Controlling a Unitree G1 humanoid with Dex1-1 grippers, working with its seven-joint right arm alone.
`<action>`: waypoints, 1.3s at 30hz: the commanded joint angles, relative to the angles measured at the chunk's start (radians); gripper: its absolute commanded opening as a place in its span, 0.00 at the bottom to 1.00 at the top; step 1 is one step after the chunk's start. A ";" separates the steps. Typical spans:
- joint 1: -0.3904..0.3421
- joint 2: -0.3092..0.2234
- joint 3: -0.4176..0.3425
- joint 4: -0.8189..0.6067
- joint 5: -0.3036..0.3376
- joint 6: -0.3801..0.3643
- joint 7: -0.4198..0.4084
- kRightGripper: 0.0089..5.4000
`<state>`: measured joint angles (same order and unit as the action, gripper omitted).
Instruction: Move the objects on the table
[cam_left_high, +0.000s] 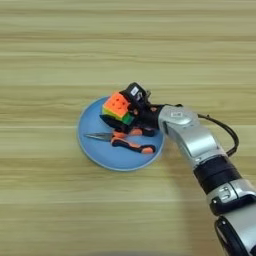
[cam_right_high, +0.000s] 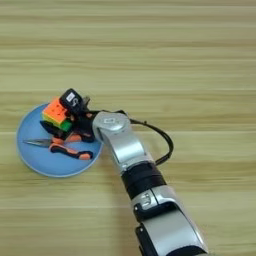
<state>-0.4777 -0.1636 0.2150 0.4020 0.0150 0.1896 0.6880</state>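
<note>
Cube (cam_left_high: 117, 106) and pliers (cam_left_high: 125, 141) on plate (cam_left_high: 95, 150)

The gripper (cam_left_high: 121, 116) covered part of the puzzle cube (cam_left_high: 116, 105), and its fingers blended together, so their spread could not be read. The block (cam_left_high: 135, 92) was out of sight. The arm (cam_right_high: 165, 220) ran off the bottom edge. The pliers' (cam_left_high: 125, 140) upper handle lay under the wrist.

We are seeing the right gripper (cam_right_high: 64, 126) letting go of the puzzle cube (cam_right_high: 56, 114) above the blue plate (cam_right_high: 30, 162), where the pliers (cam_right_high: 62, 145) are lying.
</note>
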 joint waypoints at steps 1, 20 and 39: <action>-0.051 -0.005 -0.026 -0.101 0.026 -0.010 -0.005 1.00; -0.031 -0.051 -0.116 -0.276 0.084 0.048 0.001 1.00; 0.003 -0.244 -0.317 -0.323 0.198 0.053 0.056 1.00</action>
<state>-0.4369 -0.3505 -0.0558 0.1169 0.1913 0.2744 0.7495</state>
